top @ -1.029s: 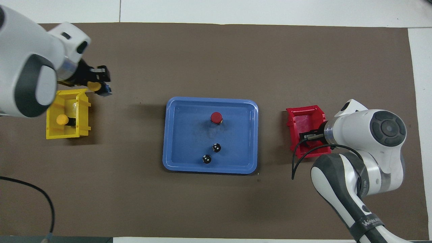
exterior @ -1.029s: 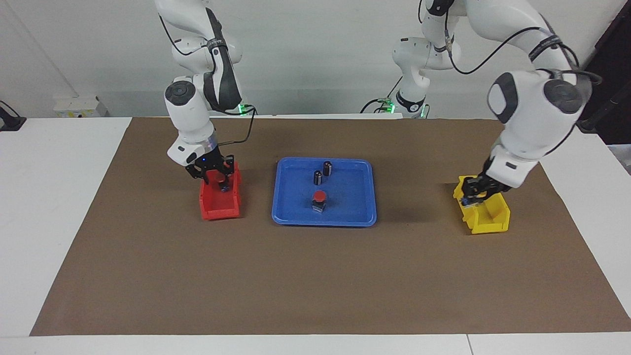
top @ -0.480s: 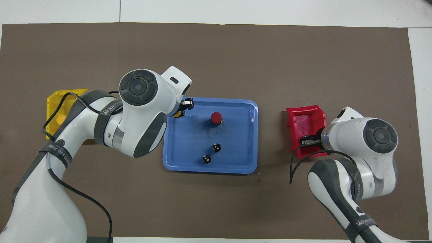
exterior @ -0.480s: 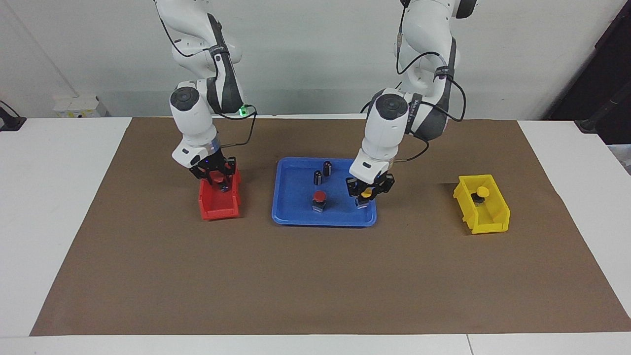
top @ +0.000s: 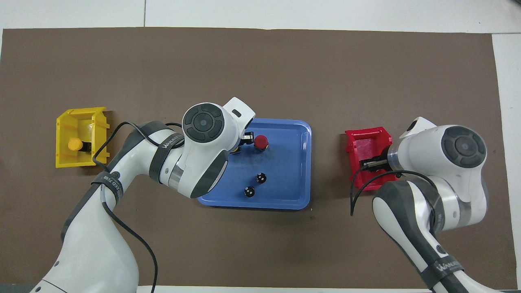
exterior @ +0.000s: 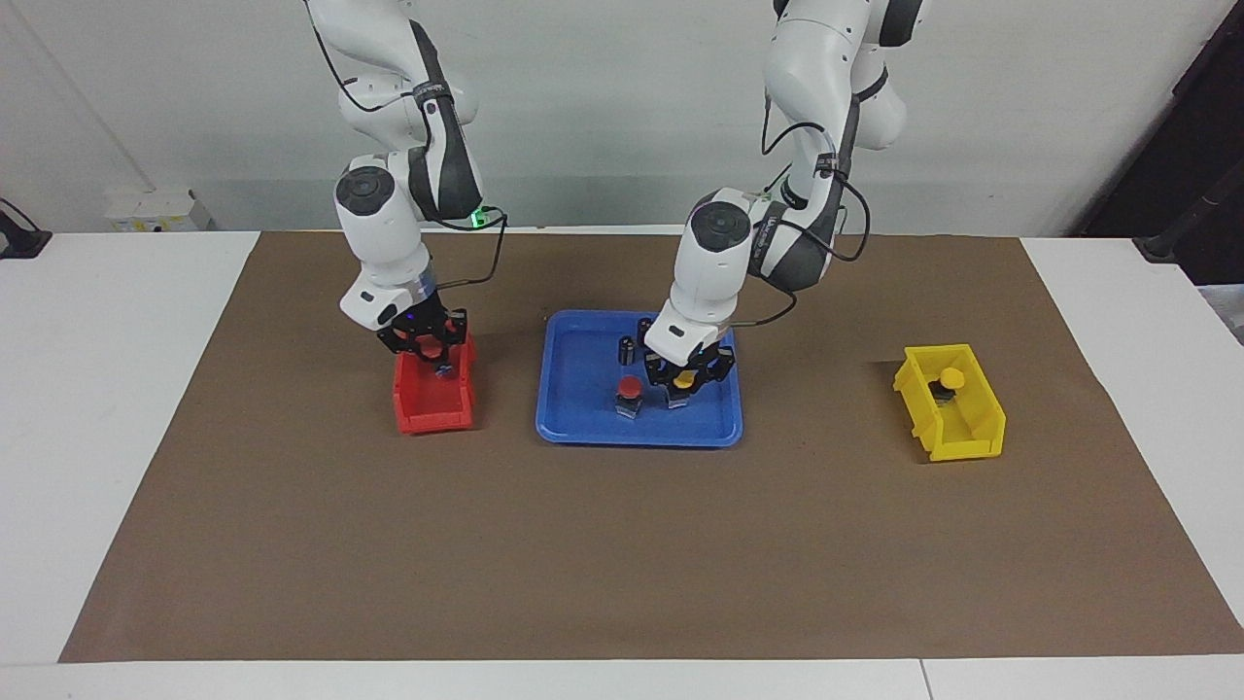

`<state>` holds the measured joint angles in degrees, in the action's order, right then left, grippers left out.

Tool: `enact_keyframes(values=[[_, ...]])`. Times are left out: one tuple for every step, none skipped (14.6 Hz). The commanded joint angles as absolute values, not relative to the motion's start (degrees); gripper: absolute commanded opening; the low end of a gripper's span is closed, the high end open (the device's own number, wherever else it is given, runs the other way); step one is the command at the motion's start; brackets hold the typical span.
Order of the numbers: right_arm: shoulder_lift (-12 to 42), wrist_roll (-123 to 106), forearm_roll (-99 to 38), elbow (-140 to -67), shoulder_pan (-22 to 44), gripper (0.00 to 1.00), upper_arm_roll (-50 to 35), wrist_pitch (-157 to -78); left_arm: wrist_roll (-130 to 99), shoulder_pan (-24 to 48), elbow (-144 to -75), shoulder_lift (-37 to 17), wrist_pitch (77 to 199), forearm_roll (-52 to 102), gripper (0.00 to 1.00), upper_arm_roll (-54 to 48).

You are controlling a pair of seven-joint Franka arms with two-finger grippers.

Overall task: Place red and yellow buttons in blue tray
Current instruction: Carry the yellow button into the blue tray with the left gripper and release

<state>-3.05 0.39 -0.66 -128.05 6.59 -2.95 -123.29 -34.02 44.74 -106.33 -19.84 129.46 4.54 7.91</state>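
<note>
The blue tray (exterior: 583, 433) lies mid-table and also shows in the overhead view (top: 301, 203). A red button (exterior: 630, 389) stands in it. My left gripper (exterior: 683, 391) is shut on a yellow button (exterior: 683, 380), low over the tray right beside the red button. A second yellow button (exterior: 951, 379) stands in the yellow bin (exterior: 957, 442). My right gripper (exterior: 432, 358) reaches down into the red bin (exterior: 428, 418). A small dark base (exterior: 444, 368) shows at its tips. The second red button is hidden.
Two dark capless cylinders (exterior: 628, 350) (exterior: 643, 327) stand in the tray, nearer to the robots than the red button. The red bin is toward the right arm's end, the yellow bin toward the left arm's end. Brown paper (exterior: 622, 544) covers the table.
My left gripper carried the yellow button from the yellow bin over to the tray and then farther in, up to the red button. My right gripper stayed at the red bin.
</note>
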Motion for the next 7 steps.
enact_keyframes(values=[[3.3,-0.1,-1.5,-113.2,6.6,0.32,-3.2,-113.0,-34.4,45.9,-106.7,-19.2,128.8,6.0,1.0,8.9],[4.7,2.5,-1.5,-109.7,7.5,0.32,-3.3,-111.8,-34.3,45.6,-106.2,-18.5,126.3,6.0,1.0,9.0],[5.8,5.5,-1.6,-107.6,9.3,0.32,-3.3,-111.7,-33.8,45.1,-105.1,-16.2,122.2,6.0,1.0,9.1],[6.6,8.9,-1.7,-106.3,10.5,0.3,-3.3,-112.2,-33.3,44.3,-103.9,-13.7,116.9,5.9,1.0,9.5],[7.3,12.9,-1.7,-105.0,11.9,0.27,-3.3,-112.8,-33.0,42.9,-102.3,-11.0,111.8,5.9,1.0,10.0],[8.2,16.3,-2.0,-103.9,13.8,0.27,-3.3,-113.7,-30.7,40.2,-101.4,-8.6,107.4,5.5,1.0,10.0],[9.3,18.9,-3.6,-103.4,15.4,0.27,-3.3,-115.3,-26.6,38.0,-101.3,-6.4,105.3,5.5,1.0,10.2]])
